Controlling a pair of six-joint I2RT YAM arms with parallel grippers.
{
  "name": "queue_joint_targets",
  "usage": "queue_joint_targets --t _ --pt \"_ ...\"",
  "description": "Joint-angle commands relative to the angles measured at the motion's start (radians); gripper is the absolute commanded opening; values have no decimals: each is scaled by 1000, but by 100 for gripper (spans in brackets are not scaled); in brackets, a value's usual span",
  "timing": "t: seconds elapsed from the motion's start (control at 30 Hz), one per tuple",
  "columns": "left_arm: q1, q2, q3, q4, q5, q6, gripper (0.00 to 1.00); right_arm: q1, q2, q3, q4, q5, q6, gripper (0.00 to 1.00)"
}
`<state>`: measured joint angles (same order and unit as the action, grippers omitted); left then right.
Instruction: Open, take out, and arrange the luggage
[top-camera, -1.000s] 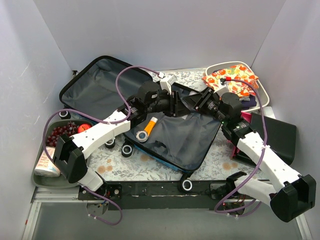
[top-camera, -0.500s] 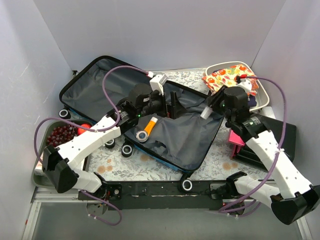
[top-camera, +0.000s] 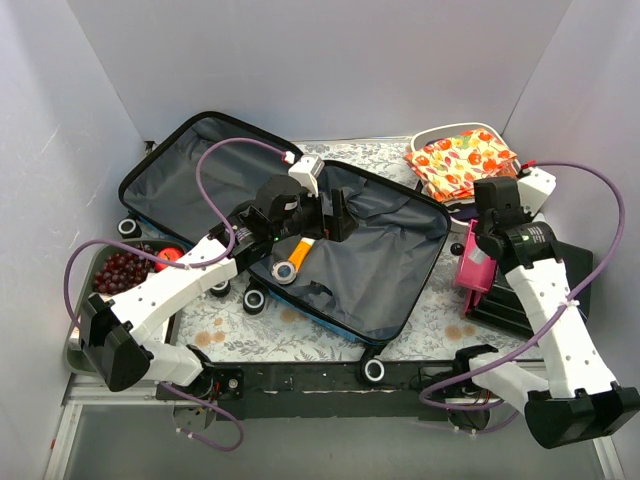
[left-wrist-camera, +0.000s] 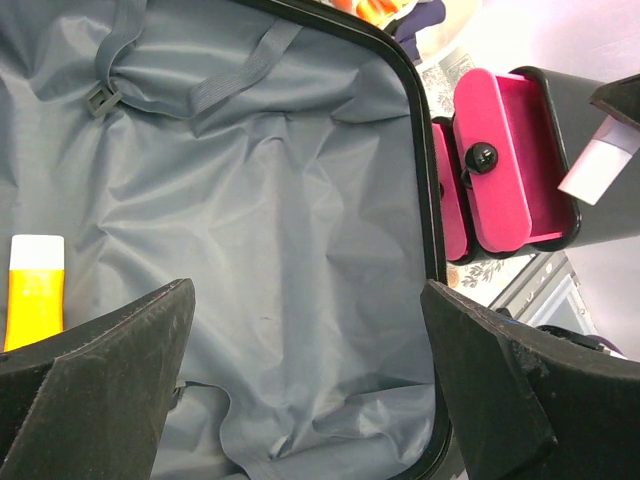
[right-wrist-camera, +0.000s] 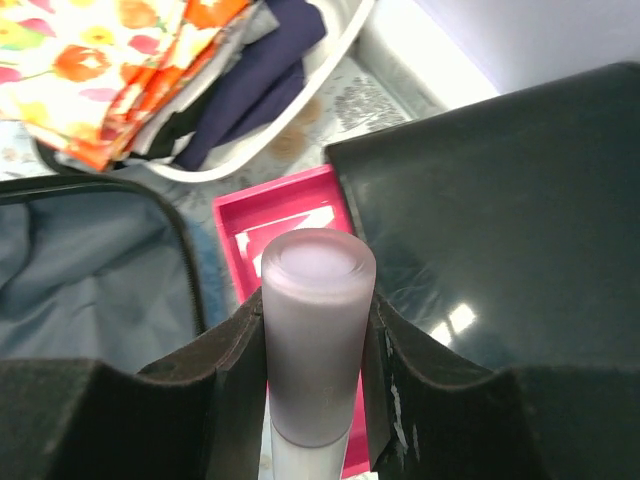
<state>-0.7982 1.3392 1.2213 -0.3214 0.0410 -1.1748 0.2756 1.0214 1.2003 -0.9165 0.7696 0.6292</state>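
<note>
Lying opened flat in the middle of the floral-patterned surface (top-camera: 300, 325), the small bright blue hard-shell luggage (top-camera: 385, 275) shows the dark grey fabric lining of both halves. One half is toward the back left and the other is nearer the arm bases. The left fingers (left-wrist-camera: 110, 390) hang spread wide and empty over the nearer half. An orange tube with a white cap (left-wrist-camera: 35, 290) lies on that lining beside a round silver-rimmed object (top-camera: 287, 271). The right fingers (right-wrist-camera: 225, 400) are clamped on a pale lilac tube (right-wrist-camera: 318, 270), its round cap standing clear of the fingertips. Below it is a bright pink open drawer of a black drawer cabinet, to the right of the luggage. A white tub (right-wrist-camera: 322, 72) holding an orange floral cloth (top-camera: 462, 158) sits behind them.
</note>
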Motion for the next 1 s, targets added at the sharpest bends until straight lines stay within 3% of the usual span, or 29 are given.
queue_joint_targets --t 0.0,0.4,0.77,0.83,0.97 --pt "-3 -14 -8 -22 -29 24 98 -100 -20 -7 59 -61 -172 1" --pt "-3 -5 -9 -25 -10 26 98 -127 15 -137 133 -164 -215 1" --pt "-3 9 -13 -22 -7 15 98 -127 -15 -165 140 -147 -194 38" --pt "-4 9 -11 -21 -1 14 98 -127 -32 -153 148 -165 -204 50" --pt "-3 8 -9 -22 2 12 98 -128 -52 -125 146 -187 -221 57"
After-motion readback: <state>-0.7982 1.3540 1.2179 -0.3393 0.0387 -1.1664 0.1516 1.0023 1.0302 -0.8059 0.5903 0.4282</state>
